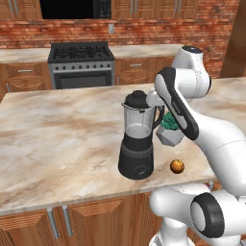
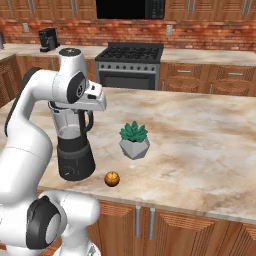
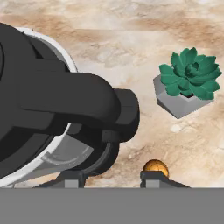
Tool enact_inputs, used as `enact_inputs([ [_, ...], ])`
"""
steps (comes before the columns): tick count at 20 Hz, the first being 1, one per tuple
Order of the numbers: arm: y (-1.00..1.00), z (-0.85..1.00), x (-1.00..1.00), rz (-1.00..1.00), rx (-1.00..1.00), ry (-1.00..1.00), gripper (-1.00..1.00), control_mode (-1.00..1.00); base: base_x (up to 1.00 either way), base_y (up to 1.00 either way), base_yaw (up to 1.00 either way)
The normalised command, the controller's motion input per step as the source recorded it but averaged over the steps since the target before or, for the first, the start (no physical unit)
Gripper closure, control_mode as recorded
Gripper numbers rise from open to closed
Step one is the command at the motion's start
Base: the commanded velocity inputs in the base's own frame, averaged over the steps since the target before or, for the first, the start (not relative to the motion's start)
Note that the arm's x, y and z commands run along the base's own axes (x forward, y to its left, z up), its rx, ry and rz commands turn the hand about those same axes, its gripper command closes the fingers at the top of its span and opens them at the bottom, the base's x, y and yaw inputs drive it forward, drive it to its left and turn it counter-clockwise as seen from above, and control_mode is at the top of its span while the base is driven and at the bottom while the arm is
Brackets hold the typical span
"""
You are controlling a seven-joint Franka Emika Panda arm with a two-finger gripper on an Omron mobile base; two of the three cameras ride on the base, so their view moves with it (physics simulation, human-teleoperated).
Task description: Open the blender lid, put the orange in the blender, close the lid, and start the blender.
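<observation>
The blender [image 1: 137, 144] is standing on the counter [image 1: 57, 139] with its lid [image 1: 136, 100] sitting on the jar. The gripper [image 3: 111, 177] is hovering just above the blender's handle [image 3: 78, 103], fingers spread apart and holding nothing. The orange [image 1: 177, 166] is lying beside the blender's base, and the succulent [image 2: 134, 139] is sitting behind the orange.
</observation>
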Motion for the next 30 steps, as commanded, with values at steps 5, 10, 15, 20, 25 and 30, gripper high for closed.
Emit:
enact_inputs([
  [5,0.06,-0.06,0.0,0.0,-0.01,0.0,-1.0,-1.0,0.0,0.0,0.0],
  [10,0.04,0.46,-0.28,-0.05,0.01,-0.05,-1.0,-1.0,0.0,0.0,0.0],
  [15,0.63,0.95,-0.28,-0.01,0.0,-0.17,-1.0,-1.0,0.0,0.0,0.0],
  [20,0.5,0.0,0.33,0.04,0.09,-0.03,-1.0,-1.0,0.0,0.0,0.0],
  [25,0.0,-0.19,0.4,0.11,0.04,0.05,-1.0,-1.0,0.0,0.0,0.0],
  [30,0.19,-0.09,0.35,0.0,-0.08,0.11,-1.0,-1.0,0.0,0.0,0.0],
])
